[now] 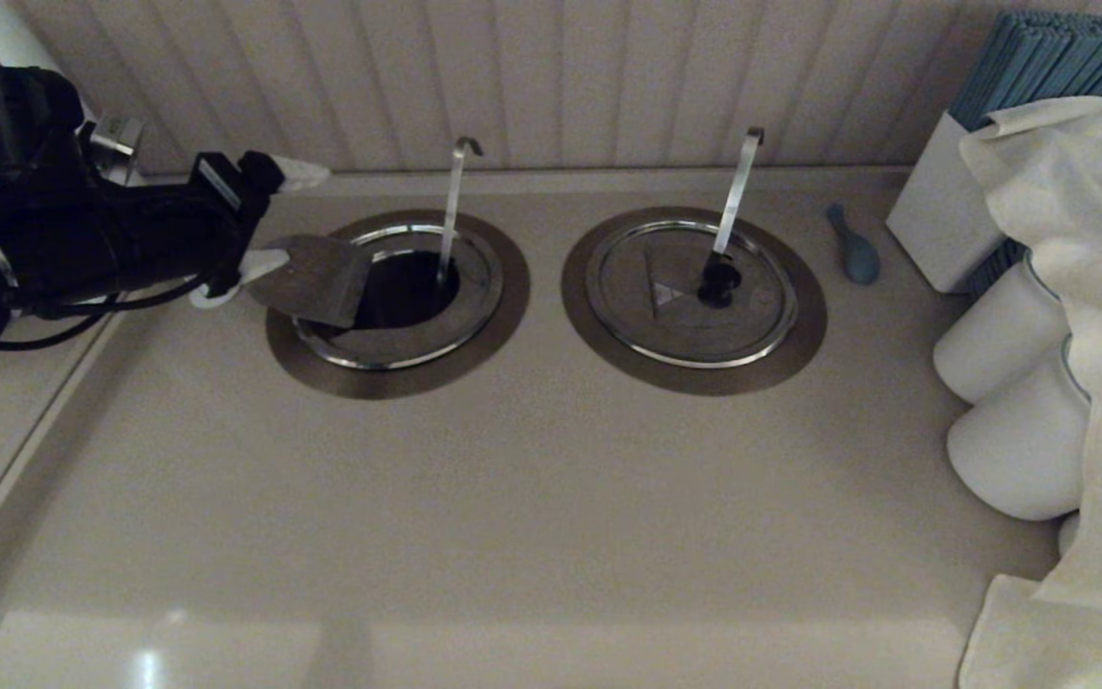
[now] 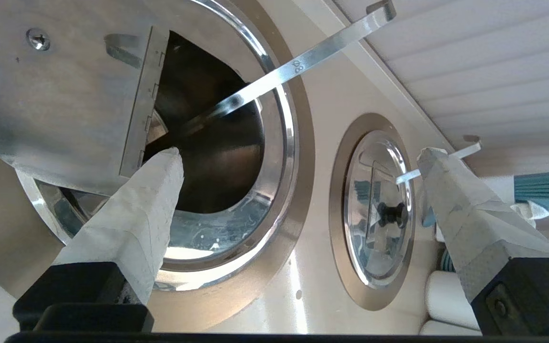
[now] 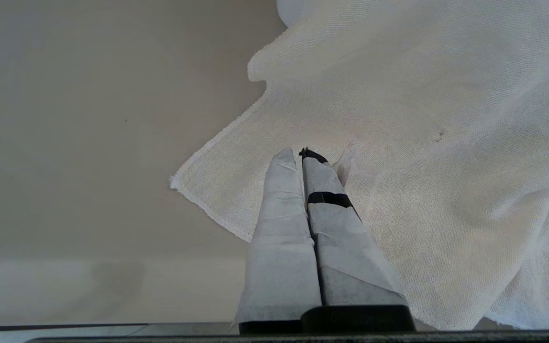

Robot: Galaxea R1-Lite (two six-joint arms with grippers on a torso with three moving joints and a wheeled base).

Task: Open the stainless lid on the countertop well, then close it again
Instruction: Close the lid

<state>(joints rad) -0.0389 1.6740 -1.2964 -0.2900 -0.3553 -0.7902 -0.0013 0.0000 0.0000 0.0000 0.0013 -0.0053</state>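
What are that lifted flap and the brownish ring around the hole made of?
The stainless lid flap looks like brushed steel: grey, with a dull sheen. The countertop well ring seems a matte, brown-toned metal, maybe coated; the inner rim shines like polished steel.
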